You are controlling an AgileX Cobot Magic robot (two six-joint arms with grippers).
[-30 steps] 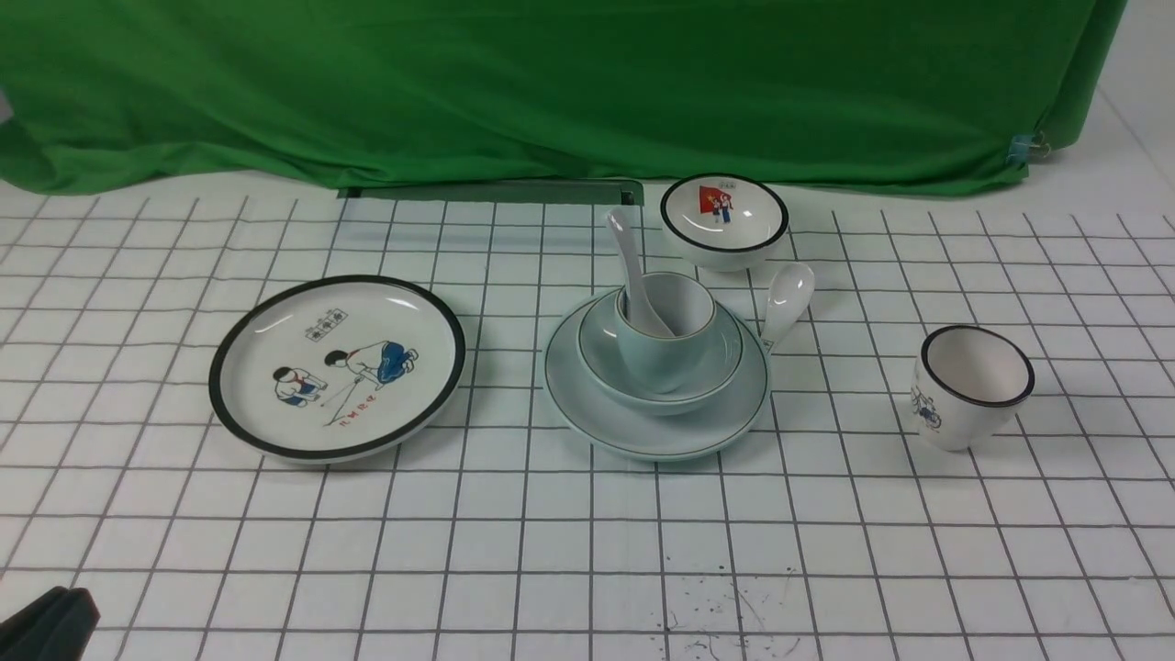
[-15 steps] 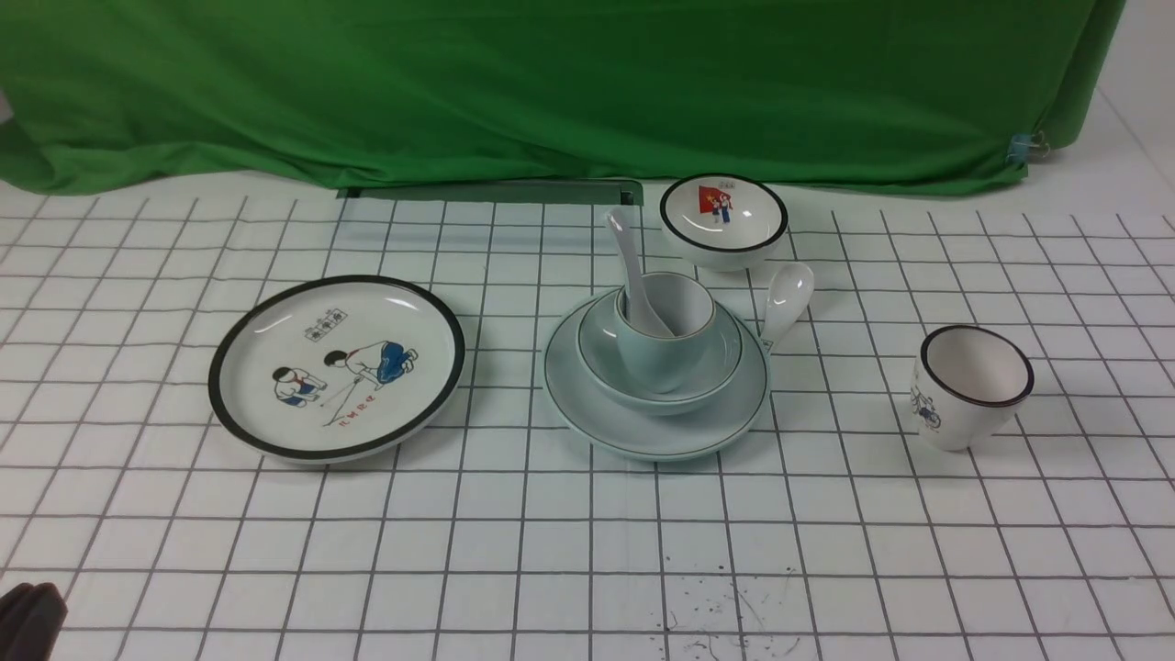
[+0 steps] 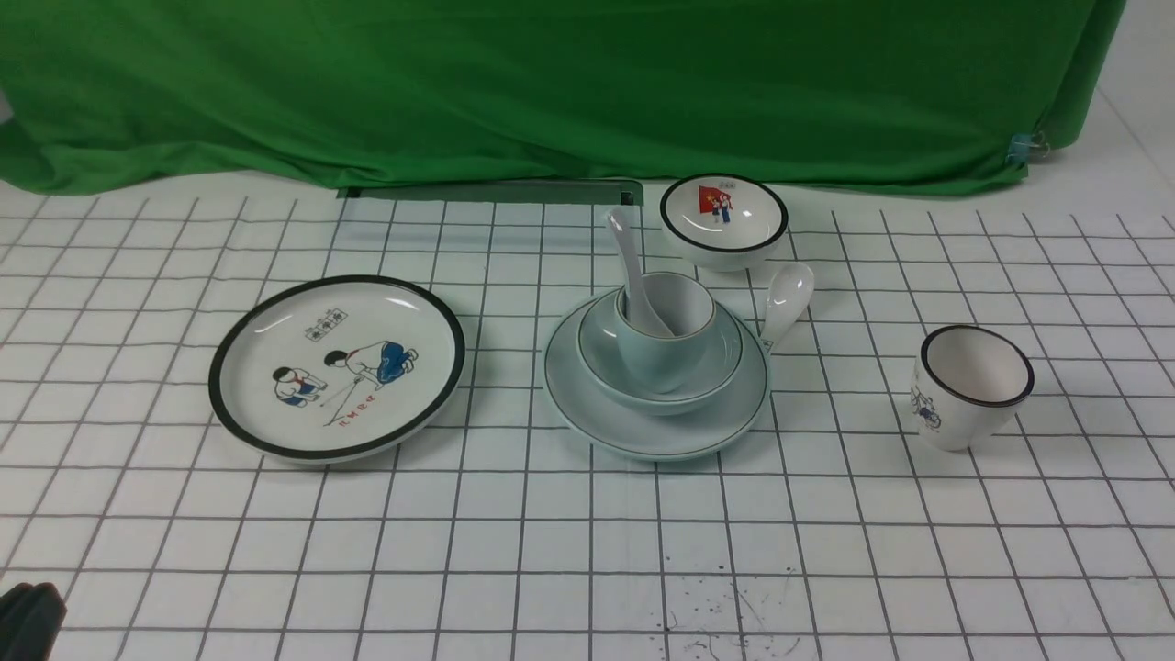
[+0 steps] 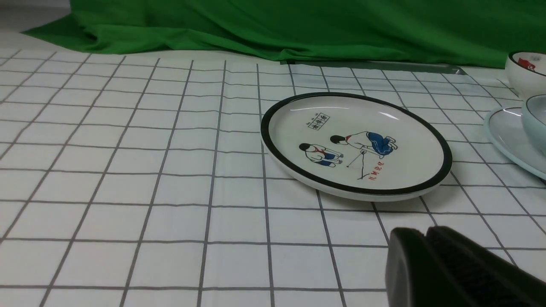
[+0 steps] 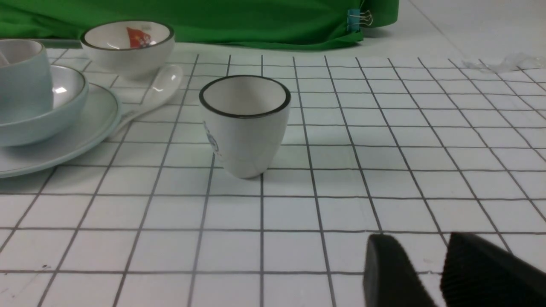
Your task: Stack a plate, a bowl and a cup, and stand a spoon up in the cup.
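The white ceramic spoon point(image 3: 631, 266) is leaning in the pale blue-green cup point(image 3: 663, 353), handle pointing toward the worktop's point(image 3: 587, 551) far edge. Neither end effector is holding anything: the left point(image 4: 426, 232) is keeping its fingertips together, the right point(image 5: 413, 238) apart (probably no further move is needed).

No brand, number or sign I can read for sure. Black-rimmed plate point(image 4: 409, 170): small boxed black characters point(image 4: 318, 121) near the rim, too small for me to make out; red characters point(image 4: 376, 171) beside the cartoon figures, Chinese-looking, can't read them reliably. Black-rimmed bowl point(image 3: 725, 252): tiny marks point(image 3: 727, 185) above the red picture, maybe lettering, illegible from my feed.
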